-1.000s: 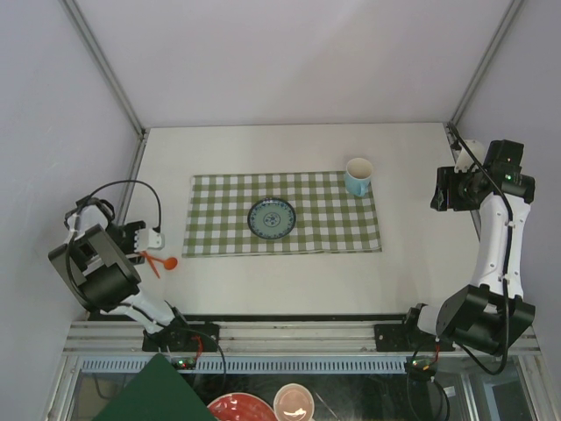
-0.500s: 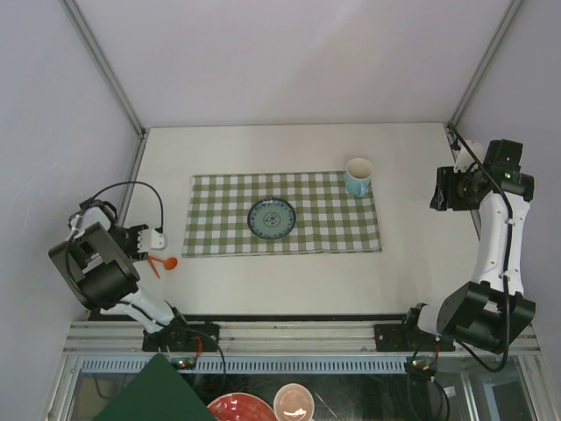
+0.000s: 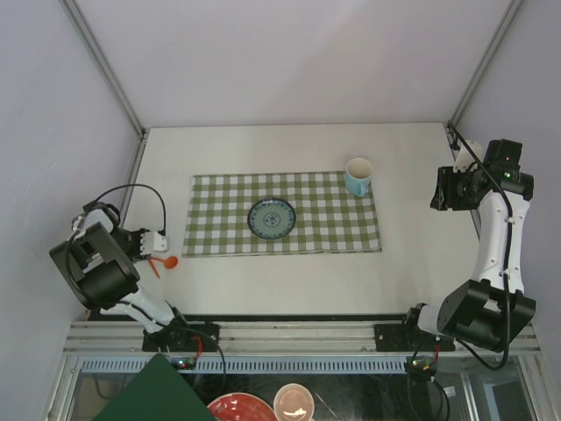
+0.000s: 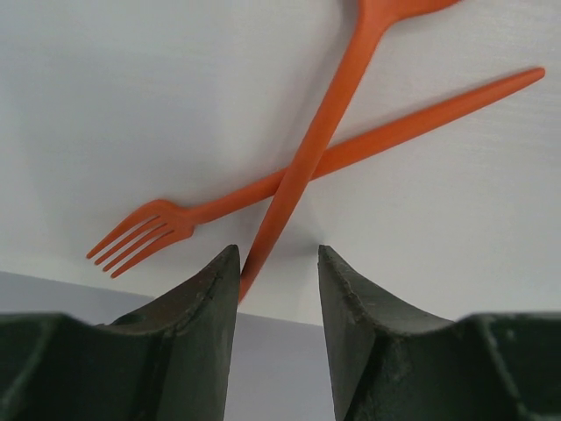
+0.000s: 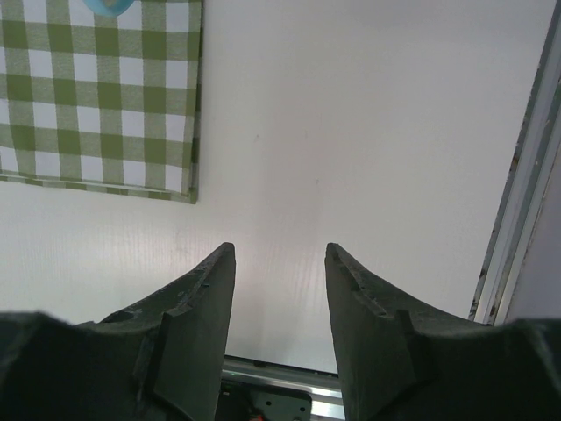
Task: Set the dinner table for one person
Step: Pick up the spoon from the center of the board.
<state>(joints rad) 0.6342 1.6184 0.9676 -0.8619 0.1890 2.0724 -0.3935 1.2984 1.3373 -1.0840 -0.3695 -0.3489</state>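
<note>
The bench (image 3: 289, 285) carries the checked cloth (image 3: 219, 239) centrally. Placed: plate (image 3: 272, 217) mid-cloth, cup (image 3: 358, 176) at its far right corner. Outstanding: fork (image 4: 421, 123) and spoon (image 4: 344, 77), crossed left of the cloth. Left gripper (image 4: 277, 256) fingers apart astride the spoon handle; right gripper (image 5: 279, 253) fingers apart, empty.

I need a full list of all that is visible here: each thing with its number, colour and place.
Dinner table: one, off-white flat rectangular top, under everything.
Checked cloth: one, green and white, mid-table.
Round patterned plate: one, blue, centre of cloth.
Mug: one, light blue, cloth's far right corner.
Plastic fork: one, orange, left of cloth, crossing the spoon.
Plastic spoon: one, orange, across the fork.
Bowls: two, red and pinkish, below the near edge.
Left gripper: one, dark, open at the spoon handle's end.
Right gripper: one, dark, open over bare table, right side.
</note>
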